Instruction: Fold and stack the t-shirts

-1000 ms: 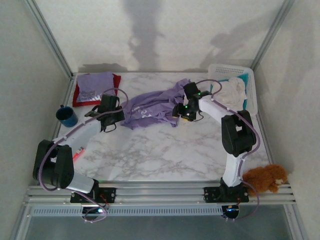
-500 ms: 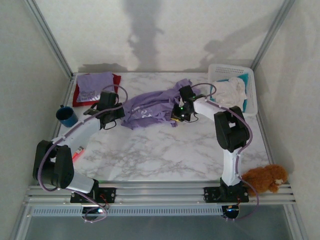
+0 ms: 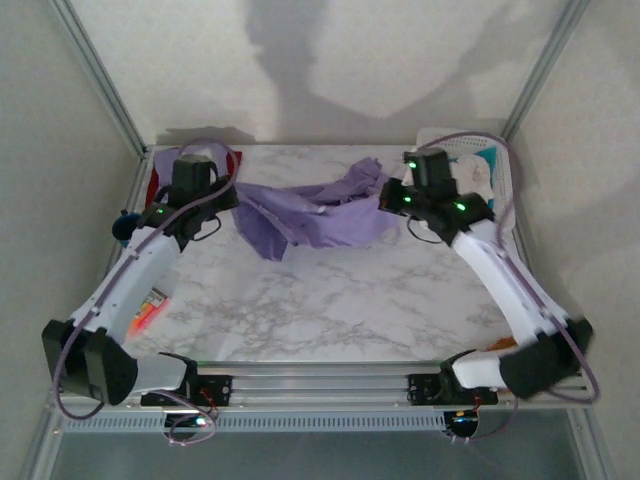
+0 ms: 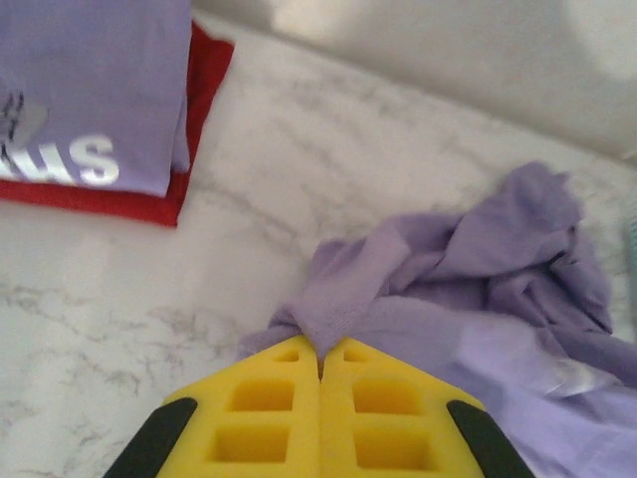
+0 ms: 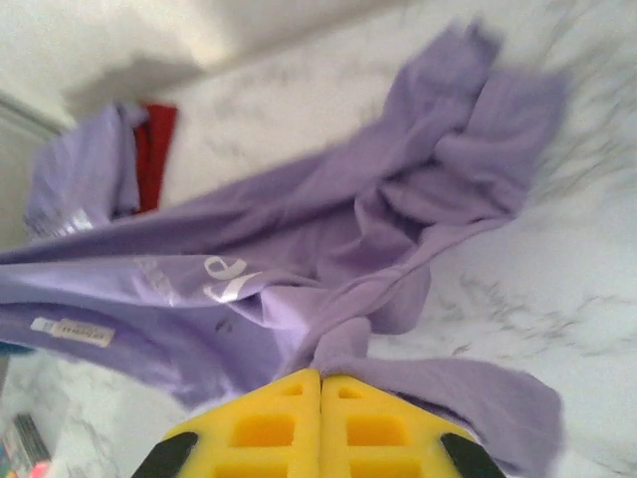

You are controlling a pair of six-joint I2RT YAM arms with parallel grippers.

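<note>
A lavender t-shirt [image 3: 315, 212] with white lettering hangs stretched between both grippers above the marble table [image 3: 330, 300]. My left gripper [image 3: 232, 198] is shut on its left edge; the cloth [image 4: 398, 289] bunches out of the yellow pads [image 4: 259, 408]. My right gripper [image 3: 385, 200] is shut on its right edge, with the shirt [image 5: 299, 249] spreading away from the pads [image 5: 378, 428]. A folded lavender t-shirt [image 4: 80, 90] with white lettering lies on a folded red one [image 4: 204, 75] at the back left corner.
A white basket [image 3: 490, 160] holding pale cloth stands at the back right. A blue mug [image 3: 125, 225] sits at the left edge behind my left arm. A brown plush toy [image 3: 500, 345] lies by the right arm's base. Walls close in the table.
Both grippers have lifted and moved apart, raising the lavender shirt off the table and stretching it between them. The arms have swung outward.
</note>
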